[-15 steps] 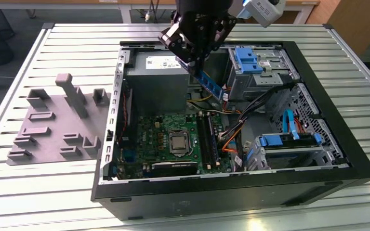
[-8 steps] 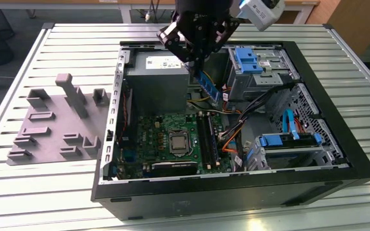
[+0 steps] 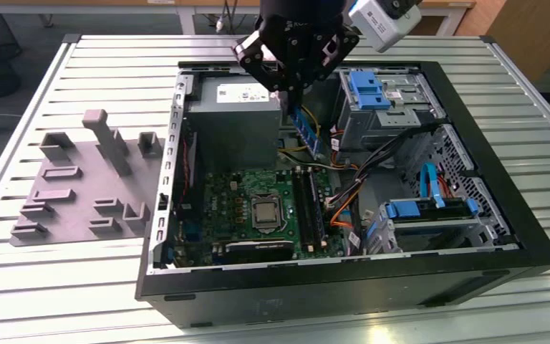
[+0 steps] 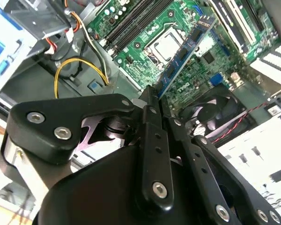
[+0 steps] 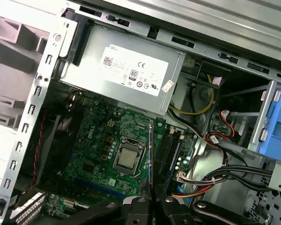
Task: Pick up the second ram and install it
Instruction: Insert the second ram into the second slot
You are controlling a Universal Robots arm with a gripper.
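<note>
My gripper (image 3: 292,92) hangs over the open computer case (image 3: 504,215) and is shut on the second ram (image 3: 309,132), a thin blue-green stick pointing down from the fingers toward the motherboard (image 3: 241,208). The stick is in the air, above and behind the long black memory slots (image 3: 309,208). In the second wrist view the ram (image 4: 185,51) runs out from between the black fingers (image 4: 152,136) over the board. In the first wrist view the ram (image 5: 151,154) shows edge-on as a thin line beside the slots (image 5: 171,150), gripped at the gripper (image 5: 152,204).
A grey power supply (image 3: 232,115) stands just on the exterior view's left of the ram. Blue drive cages (image 3: 371,89) and bundled cables (image 3: 351,193) crowd the right. A processor socket (image 3: 267,213) lies beside the slots. Grey holder blocks (image 3: 84,179) sit outside the case on the slatted table.
</note>
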